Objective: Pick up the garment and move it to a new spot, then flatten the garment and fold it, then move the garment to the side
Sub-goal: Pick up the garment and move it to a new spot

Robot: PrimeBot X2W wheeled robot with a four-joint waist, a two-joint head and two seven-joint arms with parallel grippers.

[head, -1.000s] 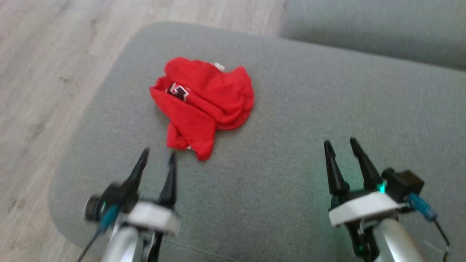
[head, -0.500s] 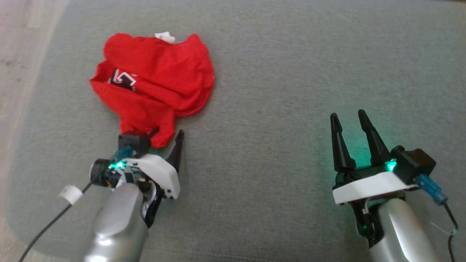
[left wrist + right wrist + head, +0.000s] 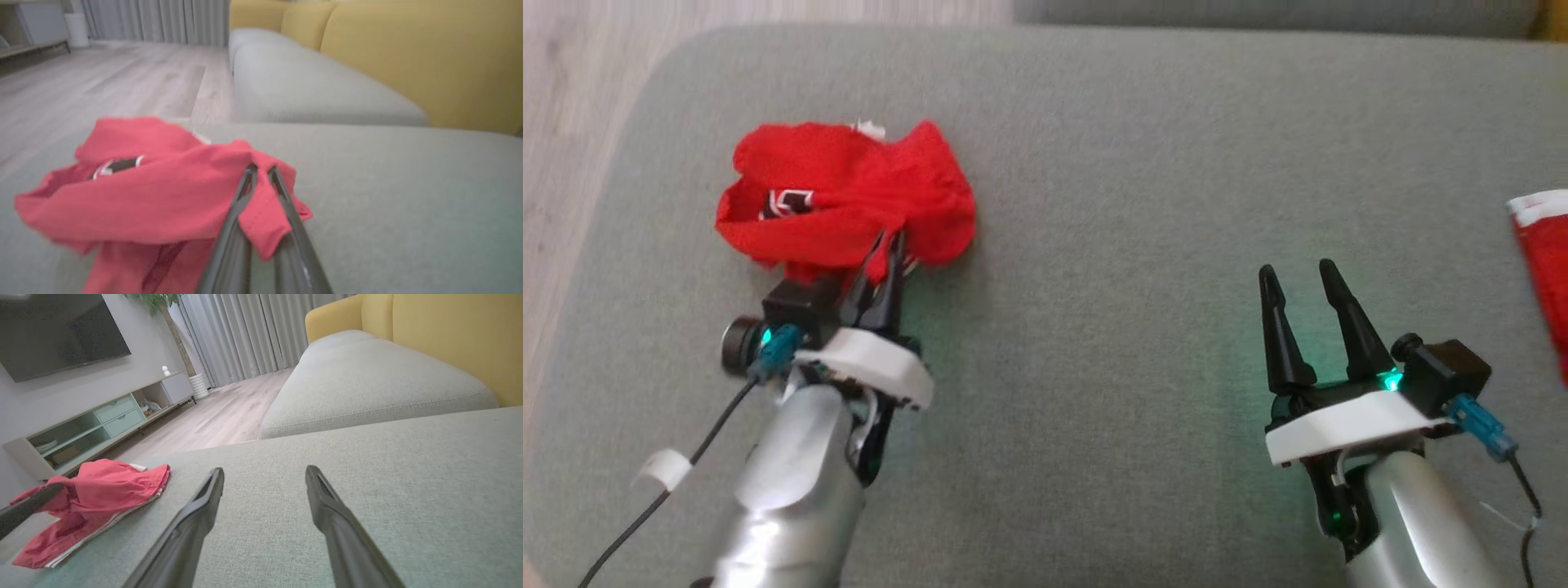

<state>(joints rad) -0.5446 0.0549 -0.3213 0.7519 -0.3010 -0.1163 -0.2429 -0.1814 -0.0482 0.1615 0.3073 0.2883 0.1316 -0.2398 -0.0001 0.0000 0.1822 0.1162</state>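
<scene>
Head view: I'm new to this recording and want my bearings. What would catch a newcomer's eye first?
The crumpled red garment at the upper left of the grey cushion stands out most, with the left gripper shut on its near edge. The right gripper hovers open over bare cushion at the lower right, and a red-and-white item peeks in at the right edge.

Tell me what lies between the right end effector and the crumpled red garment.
Only bare grey cushion, in the head view. The left end effector is shut on the near edge of the garment.
</scene>
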